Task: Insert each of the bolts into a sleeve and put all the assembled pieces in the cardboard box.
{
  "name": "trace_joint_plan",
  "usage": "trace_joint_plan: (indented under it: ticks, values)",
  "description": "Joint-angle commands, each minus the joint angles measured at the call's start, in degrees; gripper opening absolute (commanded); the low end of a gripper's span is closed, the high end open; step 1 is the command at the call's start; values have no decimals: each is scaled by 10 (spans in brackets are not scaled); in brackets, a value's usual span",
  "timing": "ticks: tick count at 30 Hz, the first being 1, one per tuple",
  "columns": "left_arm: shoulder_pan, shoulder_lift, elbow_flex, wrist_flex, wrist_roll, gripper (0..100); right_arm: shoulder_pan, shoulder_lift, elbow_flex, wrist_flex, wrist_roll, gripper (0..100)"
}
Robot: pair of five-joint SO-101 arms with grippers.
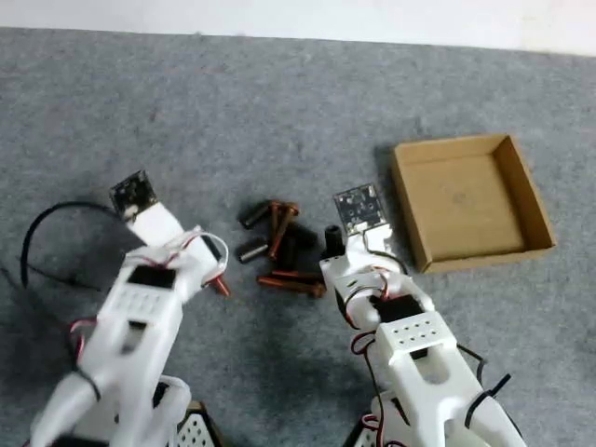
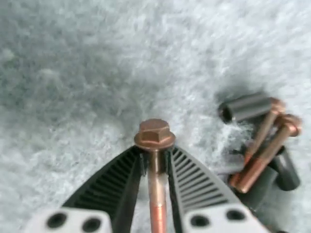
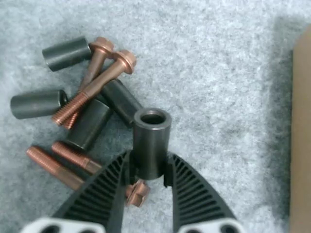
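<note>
Bolt (image 2: pixel 154 141): clamped in the left hand (image 2: pixel 155 154), just left of the pile (image 1: pixel 279 247).
Sleeve (image 3: pixel 151 141): gripped by the right hand (image 3: pixel 148 159), at the pile's right edge.
Cardboard box (image 1: pixel 466 200): right of the pile, on the bench (image 1: pixel 279 112).

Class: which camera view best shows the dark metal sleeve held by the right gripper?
The right wrist view: the dark cylindrical metal sleeve sits close up between the fingers, its open bore visible. In the high view it is a small dark stub. The left wrist view faces a copper hex-head bolt.
</note>
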State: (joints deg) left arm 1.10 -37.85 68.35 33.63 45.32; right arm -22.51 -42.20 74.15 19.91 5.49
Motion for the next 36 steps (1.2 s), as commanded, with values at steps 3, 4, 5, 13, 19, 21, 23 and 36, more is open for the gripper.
trace_joint_plan:
  ticks: [3,4,5,13,19,21,23,36]
  values:
    - [-7,-170,70,-42,1,4,4,-23,-5,-21,6,5]
    - [-6,-191,80,-42,1,4,4,-23,-5,-21,6,5]
    - [-6,-211,90,-42,1,4,4,-23,-5,-21,6,5]
    - [-7,-332,145,-42,1,5,4,-23,-5,-21,6,5]
    - [-7,-388,171,-42,1,5,4,-23,-5,-21,6,5]
    - [-7,-405,179,-42,1,5,4,-23,-5,-21,6,5]
    - [-8,-421,186,-42,1,5,4,-23,-5,-21,6,5]
    - [-8,-525,233,-42,1,5,3,-23,-5,-21,6,5]
